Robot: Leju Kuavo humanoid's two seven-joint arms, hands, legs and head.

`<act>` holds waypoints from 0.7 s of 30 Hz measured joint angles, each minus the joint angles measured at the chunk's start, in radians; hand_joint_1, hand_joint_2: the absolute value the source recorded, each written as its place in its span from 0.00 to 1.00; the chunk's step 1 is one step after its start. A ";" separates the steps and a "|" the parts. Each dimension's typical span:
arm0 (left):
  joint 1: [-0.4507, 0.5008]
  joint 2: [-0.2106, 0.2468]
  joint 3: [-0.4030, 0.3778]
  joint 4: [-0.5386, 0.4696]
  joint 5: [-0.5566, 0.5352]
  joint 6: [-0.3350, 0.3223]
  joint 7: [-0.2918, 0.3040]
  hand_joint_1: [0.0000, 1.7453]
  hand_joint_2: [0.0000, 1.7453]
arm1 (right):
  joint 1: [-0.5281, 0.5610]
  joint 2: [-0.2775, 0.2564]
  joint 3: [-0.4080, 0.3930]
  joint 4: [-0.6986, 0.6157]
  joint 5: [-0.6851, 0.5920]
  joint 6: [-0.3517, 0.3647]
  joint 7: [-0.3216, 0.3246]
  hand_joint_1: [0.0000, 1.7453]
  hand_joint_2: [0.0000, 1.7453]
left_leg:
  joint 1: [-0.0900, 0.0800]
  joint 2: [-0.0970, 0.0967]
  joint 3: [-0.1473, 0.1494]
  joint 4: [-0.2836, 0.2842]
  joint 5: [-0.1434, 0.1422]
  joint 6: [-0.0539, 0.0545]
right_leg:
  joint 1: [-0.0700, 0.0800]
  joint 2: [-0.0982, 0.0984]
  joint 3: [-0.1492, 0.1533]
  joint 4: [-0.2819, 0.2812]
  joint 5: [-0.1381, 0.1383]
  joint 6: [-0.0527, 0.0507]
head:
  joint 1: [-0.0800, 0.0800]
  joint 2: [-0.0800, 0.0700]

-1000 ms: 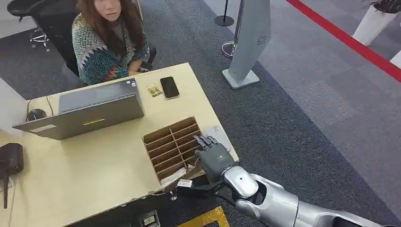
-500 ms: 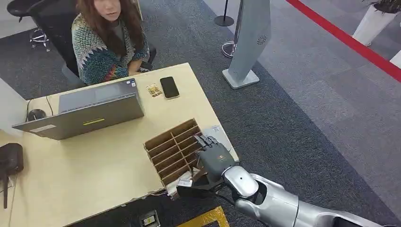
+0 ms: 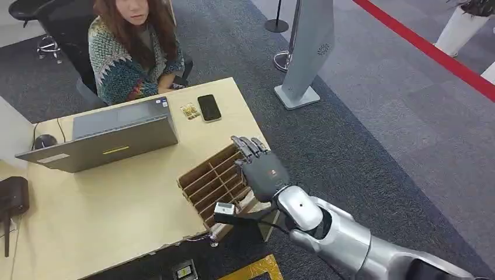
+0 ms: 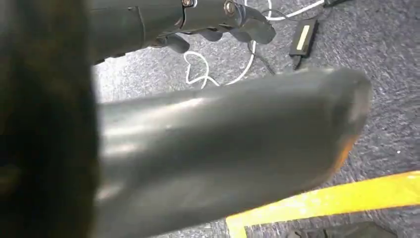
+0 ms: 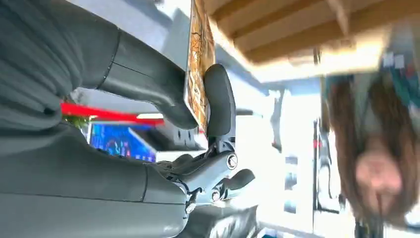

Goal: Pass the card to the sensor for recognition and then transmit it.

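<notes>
One card (image 5: 196, 59) | pinched in right hand (image 3: 264, 172) | above slotted box (image 3: 205, 181)

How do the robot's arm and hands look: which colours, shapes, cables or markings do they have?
The right arm is glossy silver, with a rounded ball-like wrist joint. The right hand is dark grey with darker segmented fingers and a small red mark on its back. A black cable runs beneath the wrist. The left hand is dark grey, with silver screws at its finger hinges.
</notes>
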 joint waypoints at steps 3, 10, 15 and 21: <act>-0.004 0.000 -0.001 -0.008 -0.003 0.000 0.009 0.00 0.00 | -0.041 0.001 -0.020 -0.019 -0.005 0.003 -0.009 1.00 1.00 | 0.000 0.000 0.000 0.000 0.000 0.000 | 0.000 0.000 0.000 0.000 0.000 0.000 | 0.000 0.000; -0.016 0.000 -0.021 -0.030 -0.009 -0.002 0.042 0.00 0.00 | -0.131 0.005 -0.064 -0.033 -0.081 0.011 -0.027 1.00 1.00 | 0.000 0.000 0.000 0.000 0.000 0.000 | 0.000 0.000 0.000 0.000 0.000 0.000 | 0.000 0.000; -0.038 0.001 -0.056 -0.037 -0.022 -0.023 0.081 0.00 0.00 | -0.236 0.009 -0.059 -0.008 -0.151 0.061 -0.048 1.00 1.00 | 0.000 0.000 -0.001 0.000 0.001 0.000 | 0.000 0.000 0.000 0.000 0.000 0.000 | 0.000 0.000; -0.071 0.005 -0.102 -0.048 -0.047 -0.055 0.127 0.00 0.00 | -0.381 0.039 -0.040 0.088 -0.216 0.119 -0.075 1.00 1.00 | 0.000 -0.001 -0.003 0.000 0.001 0.000 | 0.000 -0.001 -0.001 0.001 0.000 0.000 | 0.000 0.000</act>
